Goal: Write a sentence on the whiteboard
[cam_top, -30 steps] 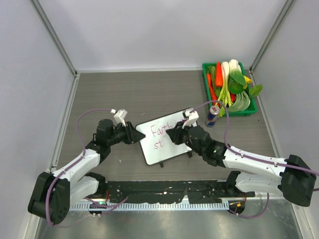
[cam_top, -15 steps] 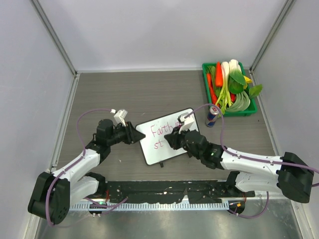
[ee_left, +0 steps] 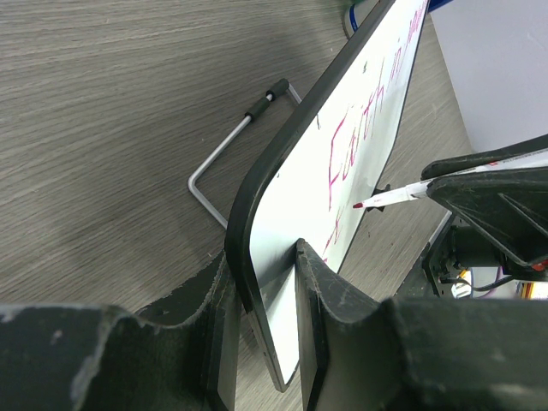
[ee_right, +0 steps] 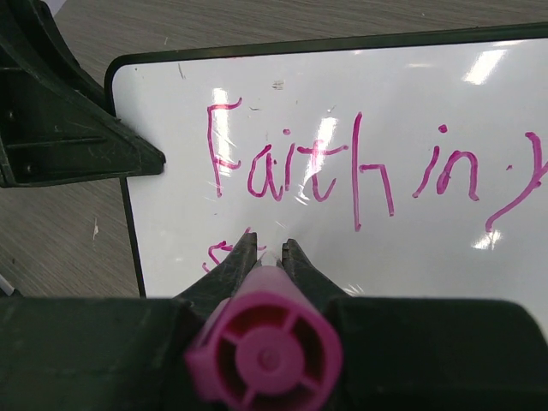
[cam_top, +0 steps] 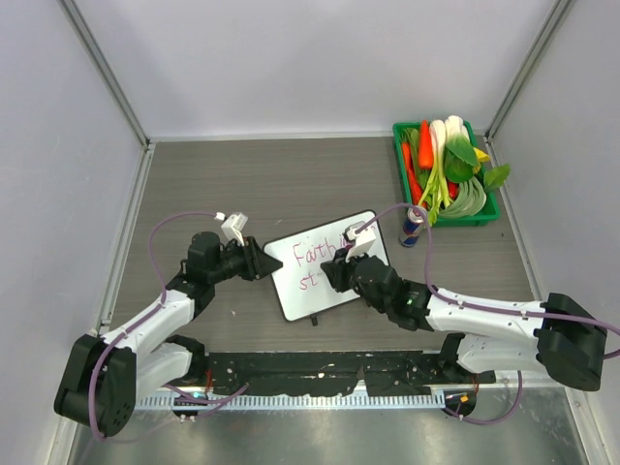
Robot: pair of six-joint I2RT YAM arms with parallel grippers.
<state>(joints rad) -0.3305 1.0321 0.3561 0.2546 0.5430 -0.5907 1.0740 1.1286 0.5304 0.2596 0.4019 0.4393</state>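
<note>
Count: one whiteboard (cam_top: 300,300), one pink marker (ee_right: 261,360), two lines of pink writing (ee_right: 342,171). Two robot arms: left arm (cam_top: 160,315), right arm (cam_top: 484,315). One green tray (cam_top: 475,220), its heaped vegetables too tangled to number. One can (cam_top: 414,229).

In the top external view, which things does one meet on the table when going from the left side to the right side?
left arm's fingers → whiteboard → red and blue can → green tray of vegetables
</note>
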